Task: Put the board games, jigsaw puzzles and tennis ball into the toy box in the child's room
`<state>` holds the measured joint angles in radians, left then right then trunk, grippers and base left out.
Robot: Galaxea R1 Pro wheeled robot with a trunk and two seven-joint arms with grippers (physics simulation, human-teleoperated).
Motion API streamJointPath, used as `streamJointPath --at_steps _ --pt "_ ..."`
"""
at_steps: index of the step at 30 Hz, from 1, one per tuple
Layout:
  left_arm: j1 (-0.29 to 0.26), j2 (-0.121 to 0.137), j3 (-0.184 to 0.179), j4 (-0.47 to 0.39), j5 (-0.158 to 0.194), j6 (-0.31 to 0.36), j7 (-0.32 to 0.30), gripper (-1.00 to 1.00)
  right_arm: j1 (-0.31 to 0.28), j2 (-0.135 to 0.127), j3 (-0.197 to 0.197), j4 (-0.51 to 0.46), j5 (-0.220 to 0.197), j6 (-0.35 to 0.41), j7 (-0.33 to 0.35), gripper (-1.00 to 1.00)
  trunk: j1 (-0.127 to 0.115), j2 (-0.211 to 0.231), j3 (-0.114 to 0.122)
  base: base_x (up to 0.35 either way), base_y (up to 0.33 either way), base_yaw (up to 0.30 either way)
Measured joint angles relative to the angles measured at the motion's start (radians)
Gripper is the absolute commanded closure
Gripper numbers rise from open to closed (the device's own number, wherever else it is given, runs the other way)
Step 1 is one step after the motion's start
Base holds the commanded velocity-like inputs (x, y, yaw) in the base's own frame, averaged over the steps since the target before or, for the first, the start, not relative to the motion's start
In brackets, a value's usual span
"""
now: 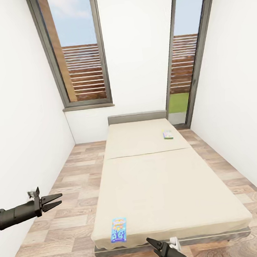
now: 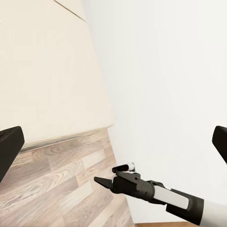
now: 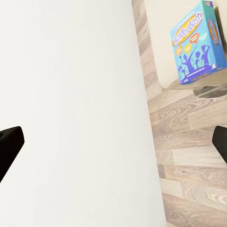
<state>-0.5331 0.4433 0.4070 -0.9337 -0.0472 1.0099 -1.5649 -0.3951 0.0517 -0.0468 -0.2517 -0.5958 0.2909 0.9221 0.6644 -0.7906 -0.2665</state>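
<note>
The bed with its beige mattress runs up the middle of the child's room. A blue board game lies flat near the bed's front left corner, also seen in the right wrist view. A second, paler board game lies far back on the right side of the mattress. My left gripper hangs open over the floor left of the bed. My right gripper is open, low at the bed's front edge, just right of the blue game. The table, toy box, jigsaw puzzles and tennis ball are out of view.
White walls close in on both sides, the left wall close to my left arm. Strips of wood-plank floor run along each side of the bed. Two tall grey-framed windows stand behind the grey headboard.
</note>
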Motion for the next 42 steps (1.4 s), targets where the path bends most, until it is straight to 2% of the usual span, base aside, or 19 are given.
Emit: streamJointPath --at_steps 7,11,15,18,22,34,39,42 --pt "0.0 -0.002 -0.001 0.0 0.0 0.002 0.0 -1.0 0.0 0.008 -0.007 -0.002 -0.012 0.006 -0.011 -1.0 0.027 -0.049 -0.022 0.0 0.0 0.0" --pt "0.0 -0.003 -0.002 0.0 0.0 0.003 0.0 -1.0 -0.007 0.02 -0.01 -0.003 -0.021 0.017 -0.047 -1.0 0.042 -0.077 -0.035 0.0 0.0 0.0" --pt "0.0 -0.003 -0.003 0.0 0.0 0.003 0.0 -1.0 -0.018 0.044 -0.011 -0.004 -0.033 0.033 -0.127 -1.0 0.058 -0.105 -0.047 0.0 0.0 0.0" --pt "0.0 -0.003 -0.003 0.0 0.0 0.005 0.0 -1.0 -0.027 0.064 -0.011 -0.005 -0.041 0.055 -0.239 -1.0 0.069 -0.126 -0.057 0.0 0.008 0.0" --pt "0.0 -0.003 -0.003 0.0 0.0 0.012 0.0 -1.0 -0.029 0.071 -0.012 -0.004 -0.043 0.062 -0.286 -1.0 0.084 -0.154 -0.069 0.0 0.046 0.0" --pt "0.0 -0.003 -0.004 0.0 -0.001 0.021 0.0 -1.0 -0.031 0.072 -0.015 -0.005 -0.05 0.071 -0.316 -1.0 0.13 -0.238 -0.107 0.0 0.014 0.0" --pt "0.0 -0.004 -0.003 0.0 -0.001 0.02 0.0 -1.0 -0.031 0.071 -0.026 -0.005 -0.075 0.073 -0.314 -1.0 0.15 -0.273 -0.122 0.0 0.001 0.0" --pt "0.0 -0.004 -0.003 0.0 0.0 0.018 0.0 -1.0 -0.031 0.072 -0.031 -0.005 -0.104 0.073 -0.314 -1.0 0.161 -0.294 -0.132 0.0 0.0 0.0"
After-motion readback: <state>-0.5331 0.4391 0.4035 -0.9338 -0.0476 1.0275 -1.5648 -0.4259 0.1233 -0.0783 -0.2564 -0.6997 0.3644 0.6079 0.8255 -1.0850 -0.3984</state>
